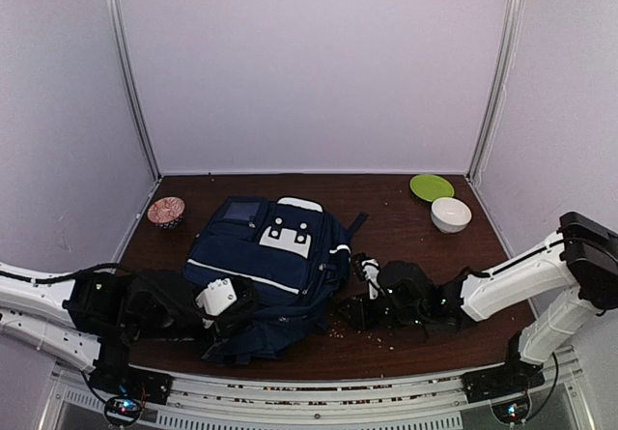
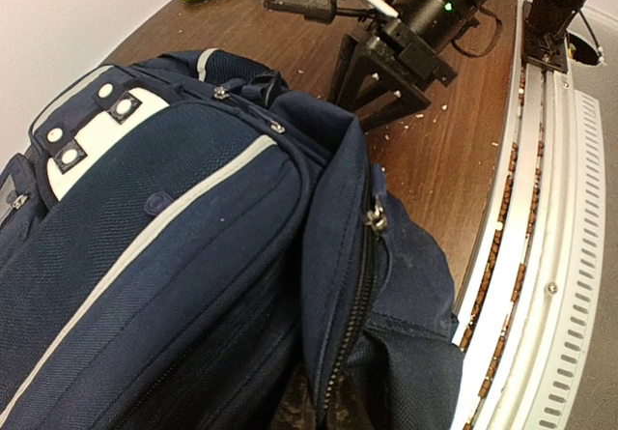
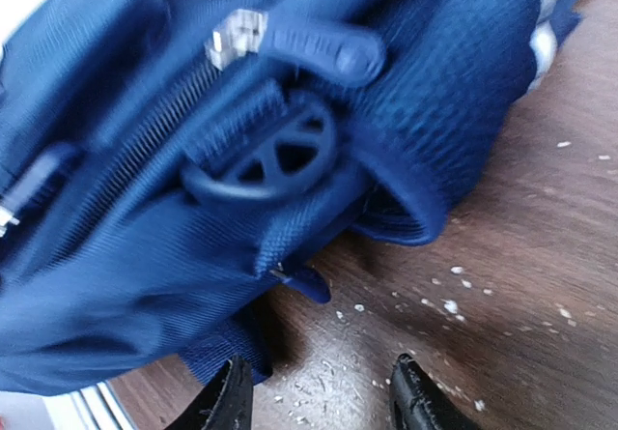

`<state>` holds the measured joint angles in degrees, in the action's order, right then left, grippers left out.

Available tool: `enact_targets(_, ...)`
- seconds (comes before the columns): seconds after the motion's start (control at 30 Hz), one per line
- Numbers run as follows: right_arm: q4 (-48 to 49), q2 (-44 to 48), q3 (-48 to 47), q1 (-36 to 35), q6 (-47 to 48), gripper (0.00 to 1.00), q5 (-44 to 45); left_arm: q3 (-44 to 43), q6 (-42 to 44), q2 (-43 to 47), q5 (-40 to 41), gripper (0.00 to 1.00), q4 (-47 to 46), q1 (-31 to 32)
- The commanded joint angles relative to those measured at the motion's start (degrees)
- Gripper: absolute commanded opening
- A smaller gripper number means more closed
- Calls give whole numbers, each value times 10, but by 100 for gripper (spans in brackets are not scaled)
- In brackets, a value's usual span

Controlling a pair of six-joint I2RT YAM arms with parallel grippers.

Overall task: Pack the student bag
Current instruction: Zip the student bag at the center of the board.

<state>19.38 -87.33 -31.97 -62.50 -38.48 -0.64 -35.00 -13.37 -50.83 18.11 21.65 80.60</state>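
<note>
The student bag is a large navy backpack with a white patch and a thin white stripe, lying flat mid-table. My left gripper is at its near left corner. In the left wrist view the bag's zipper flap runs down between my fingers, which are mostly hidden by fabric and closed on it. My right gripper is low on the table at the bag's right edge. In the right wrist view it is open and empty, just short of the bag. A zipper pull shows above.
A green plate and a white bowl sit at the back right. A red patterned bowl sits at the back left. Pale crumbs lie scattered on the brown table. A metal rail runs along the near edge.
</note>
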Motion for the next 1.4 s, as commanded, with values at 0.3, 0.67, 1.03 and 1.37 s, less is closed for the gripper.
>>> enact_targets(0.3, 92, -78, -38, 28, 47, 47, -53, -19, -5, 39, 29, 0, -50, -3)
enact_targets(0.67, 133, -105, -50, 46, 42, 13, -70, -30, -10, 42, 28, 0, -40, -3)
enact_targets(1.03, 151, -25, 13, 34, 82, 0, -123, -40, -14, 7, 57, 0, -42, -3)
enact_targets(1.37, 26, 72, 32, -55, 159, 0, -100, -61, -15, -56, 80, 0, -80, -3)
